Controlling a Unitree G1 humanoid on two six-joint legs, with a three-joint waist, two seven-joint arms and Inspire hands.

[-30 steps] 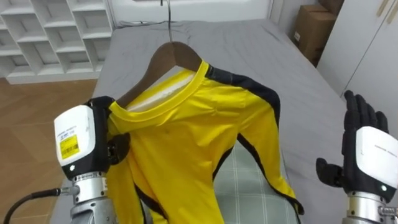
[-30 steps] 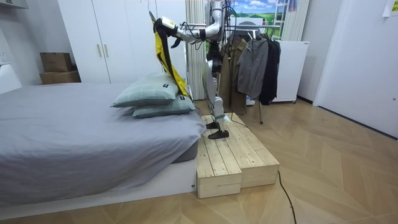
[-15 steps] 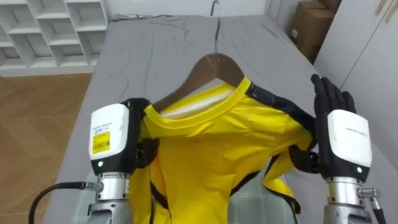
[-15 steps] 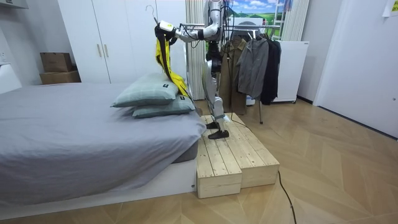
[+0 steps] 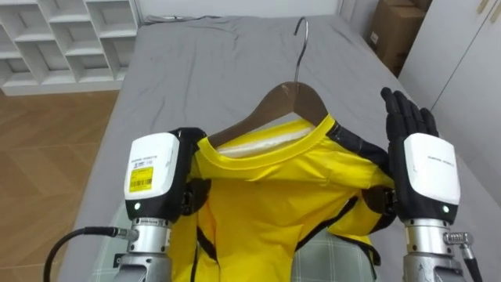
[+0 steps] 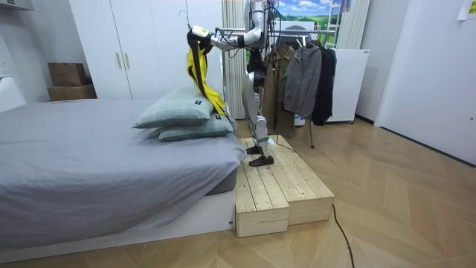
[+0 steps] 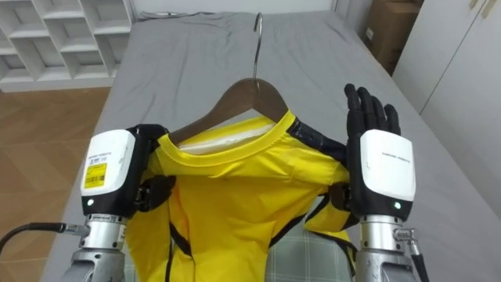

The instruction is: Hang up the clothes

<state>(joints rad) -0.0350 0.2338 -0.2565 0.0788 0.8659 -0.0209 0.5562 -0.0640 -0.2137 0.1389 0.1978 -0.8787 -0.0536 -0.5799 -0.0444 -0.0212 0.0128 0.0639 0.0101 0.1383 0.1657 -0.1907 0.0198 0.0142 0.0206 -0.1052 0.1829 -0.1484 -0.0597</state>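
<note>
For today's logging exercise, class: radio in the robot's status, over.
Left hand shut on yellow shirt. Right hand open against its shoulder. Shirt on wooden hanger, not yet hung. Nothing in the way.

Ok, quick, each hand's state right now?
Left hand: shut on the yellow shirt, at its shoulder over the hanger.
Right hand: open, fingers straight, at the shirt's other shoulder.

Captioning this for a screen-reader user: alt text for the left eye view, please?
A yellow shirt on a wooden hanger is held up over a grey bed, the left hand gripping one shoulder, the right hand pressed open against the other. White shelves stand at upper left.
</note>
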